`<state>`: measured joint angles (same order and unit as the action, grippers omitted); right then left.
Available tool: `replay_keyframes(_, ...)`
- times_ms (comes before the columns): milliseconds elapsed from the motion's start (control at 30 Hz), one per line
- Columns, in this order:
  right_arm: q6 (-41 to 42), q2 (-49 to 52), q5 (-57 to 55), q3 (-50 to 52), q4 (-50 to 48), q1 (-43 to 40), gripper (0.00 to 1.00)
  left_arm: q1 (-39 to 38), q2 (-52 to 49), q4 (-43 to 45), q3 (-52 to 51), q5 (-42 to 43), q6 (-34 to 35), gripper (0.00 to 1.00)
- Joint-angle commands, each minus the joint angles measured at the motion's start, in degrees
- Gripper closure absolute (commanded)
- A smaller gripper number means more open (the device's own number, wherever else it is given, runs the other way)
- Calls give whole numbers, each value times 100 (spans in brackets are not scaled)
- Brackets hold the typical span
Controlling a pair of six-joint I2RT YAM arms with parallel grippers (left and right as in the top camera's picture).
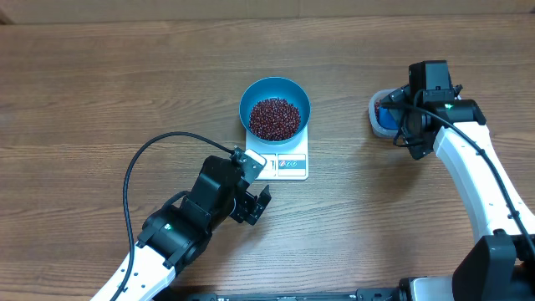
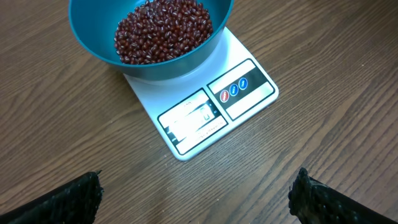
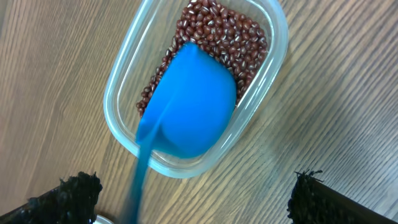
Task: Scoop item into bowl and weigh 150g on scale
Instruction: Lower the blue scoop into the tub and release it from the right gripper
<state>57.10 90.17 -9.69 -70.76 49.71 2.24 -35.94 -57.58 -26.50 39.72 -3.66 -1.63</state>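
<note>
As the bowl (image 2: 163,70) sits on the scale (image 2: 149,101), spread left fingers (image 2: 68,200) hover near.

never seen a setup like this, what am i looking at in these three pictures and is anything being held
Two robot arms work at a wooden table. One picture looks down from above; the other two come from cameras on the wrists, whose dark fingertips show at the bottom. A teal bowl of red-brown beans sits on a white scale. A clear tub by the right arm holds more beans and a blue scoop. The left end effector is open near the scale, the right end effector open above the tub. Nothing is held.
</note>
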Motion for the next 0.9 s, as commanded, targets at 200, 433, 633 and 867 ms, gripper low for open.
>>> replay_keyframes(200,-321,-46,-74,37,-2,-11,0,31,70,13,-37,31,37,0)
replay_keyframes(433,-518,-46,-7,28,-28,-11,0,31,68,13,-37,31,35,0)
replay_keyframes(633,-1078,-46,485,28,116,-9,0,31,68,13,-37,31,35,1)
replay_keyframes(867,-1185,-46,492,28,549,-9,0,31,70,13,-37,31,35,1)
